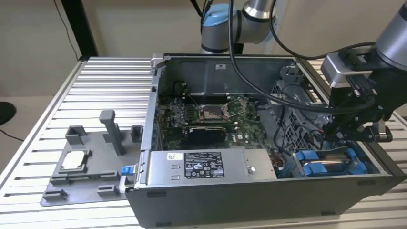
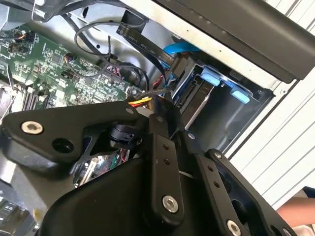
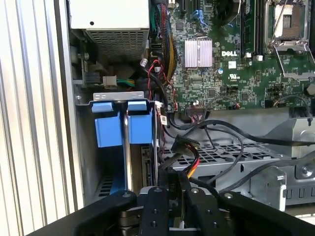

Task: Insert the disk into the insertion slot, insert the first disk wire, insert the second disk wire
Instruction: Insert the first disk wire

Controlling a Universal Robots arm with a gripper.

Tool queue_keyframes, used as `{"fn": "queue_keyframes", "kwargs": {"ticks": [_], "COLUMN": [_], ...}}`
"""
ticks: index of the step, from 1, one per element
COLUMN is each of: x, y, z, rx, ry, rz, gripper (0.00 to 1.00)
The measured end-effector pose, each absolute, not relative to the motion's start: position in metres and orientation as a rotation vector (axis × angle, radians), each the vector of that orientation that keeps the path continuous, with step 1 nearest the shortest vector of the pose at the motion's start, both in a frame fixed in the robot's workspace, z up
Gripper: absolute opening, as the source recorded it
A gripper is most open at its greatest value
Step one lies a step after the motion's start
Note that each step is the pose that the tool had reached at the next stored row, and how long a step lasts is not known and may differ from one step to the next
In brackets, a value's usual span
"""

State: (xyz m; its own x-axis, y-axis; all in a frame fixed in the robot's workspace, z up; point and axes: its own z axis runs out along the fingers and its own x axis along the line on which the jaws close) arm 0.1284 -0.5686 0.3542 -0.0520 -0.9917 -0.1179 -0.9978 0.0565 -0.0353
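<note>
Case (image 1: pixel 254 200) on table (image 1: pixel 108 90); fixture tray (image 1: pixel 83 186) beside it, at the exterior view's left. Inside: power supply (image 1: pixel 241 164) at the near wall, motherboard (image 1: pixel 190 112) behind it, disk (image 1: pixel 329 166) in insertion slot (image 3: pixel 118 96) at the exterior view's right, below my gripper (image 1: pixel 336 137).

Lab: robot arm (image 1: pixel 253 10), opened computer (image 1: pixel 254 202), slatted bench (image 1: pixel 105 88).

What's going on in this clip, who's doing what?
One robot arm is working inside an open computer case. The disk, in its blue carrier, already sits in the insertion slot. The gripper hangs beside it, next to a black connector with red and yellow wires; whether it holds that is unclear.
</note>
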Motion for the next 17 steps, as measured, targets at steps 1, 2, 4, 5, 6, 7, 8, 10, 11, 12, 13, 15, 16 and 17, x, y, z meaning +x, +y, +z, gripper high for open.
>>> {"fn": "queue_keyframes", "kwargs": {"ticks": [1,2,4,5,6,7,8,10,11,12,13,15,16,17], "x": [0.128,0.129,0.129,0.129,0.131,0.132,0.133,0.133,0.133,0.134,0.135,0.139,0.141,0.143], "y": [-0.569,-0.569,-0.57,-0.571,-0.572,-0.574,-0.574,-0.574,-0.574,-0.574,-0.574,-0.574,-0.574,-0.574], "z": [0.354,0.354,0.354,0.354,0.354,0.354,0.354,0.353,0.353,0.353,0.352,0.351,0.35,0.35], "rx": [-2.085,-2.088,-2.1,-2.107,-2.112,-2.118,-2.125,-2.133,-2.134,-2.134,-2.134,-2.134,-2.134,-2.134], "ry": [2.202,2.205,2.219,2.226,2.231,2.237,2.245,2.253,2.253,2.253,2.253,2.253,2.253,2.254], "rz": [0.084,0.083,0.07,0.061,0.055,0.05,0.039,0.022,0.022,0.022,0.022,0.022,0.022,0.023], "gripper": [0.0,0.0,0.0,0.0,0.0,0.0,0.0,0.0,0.0,0.0,0.0,0.0,0.0,0.0]}}
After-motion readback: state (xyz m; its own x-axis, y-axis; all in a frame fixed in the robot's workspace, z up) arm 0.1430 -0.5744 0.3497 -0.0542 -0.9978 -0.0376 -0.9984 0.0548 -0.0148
